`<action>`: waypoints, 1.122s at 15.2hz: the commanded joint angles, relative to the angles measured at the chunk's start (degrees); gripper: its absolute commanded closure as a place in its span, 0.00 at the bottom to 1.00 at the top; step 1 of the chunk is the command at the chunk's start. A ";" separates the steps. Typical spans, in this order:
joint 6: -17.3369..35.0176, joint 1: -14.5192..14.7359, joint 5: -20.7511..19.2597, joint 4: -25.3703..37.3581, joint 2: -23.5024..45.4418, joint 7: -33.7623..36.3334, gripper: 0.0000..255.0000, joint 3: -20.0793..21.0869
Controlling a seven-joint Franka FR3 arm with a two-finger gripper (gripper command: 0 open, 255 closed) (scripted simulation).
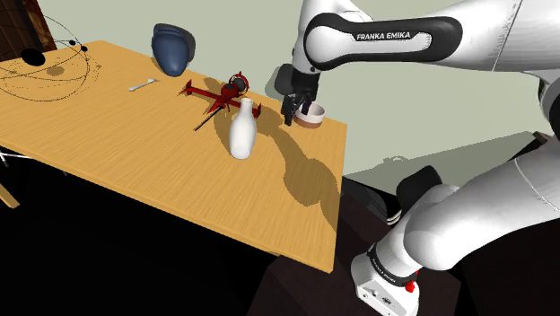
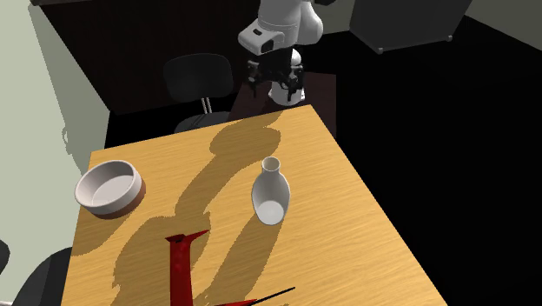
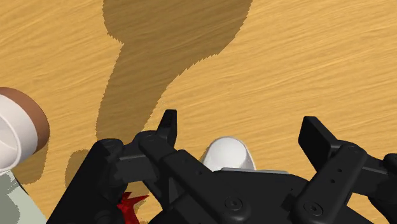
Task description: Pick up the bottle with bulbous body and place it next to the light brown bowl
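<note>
**Shoulder view:** The white bulbous bottle [image 1: 242, 130] stands upright near the middle of the wooden table [image 1: 108, 135], with a red model aircraft [image 1: 220, 94] just behind it. The black gripper [image 1: 293, 115] hangs in front of the light brown bowl [image 1: 314, 115], and its height is hard to judge here.

**Second exterior view:** The gripper [image 2: 276, 83] sits well above the table. The bottle [image 2: 271, 193] and bowl [image 2: 109, 187] are well apart with bare wood between them, a gap the shoulder view flattens.

**Wrist view:** The fingers [image 3: 167, 125] stand wide apart with nothing in them. A white rounded form, probably the bottle [image 3: 226, 153], shows below and between them.

An off-centre descent could strike the narrow neck and tip the bottle. The smooth swollen body could also slip from a shallow grip.
</note>
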 commanded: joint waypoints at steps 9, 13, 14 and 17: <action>6.03 0.32 2.79 18.52 20.12 -1.72 0.00 -0.05; 6.22 0.35 3.91 28.30 28.35 -2.46 0.00 0.16; 6.21 0.35 3.93 28.46 28.48 -2.47 0.00 0.16; 8.30 0.37 3.90 26.98 29.09 -2.45 0.00 0.16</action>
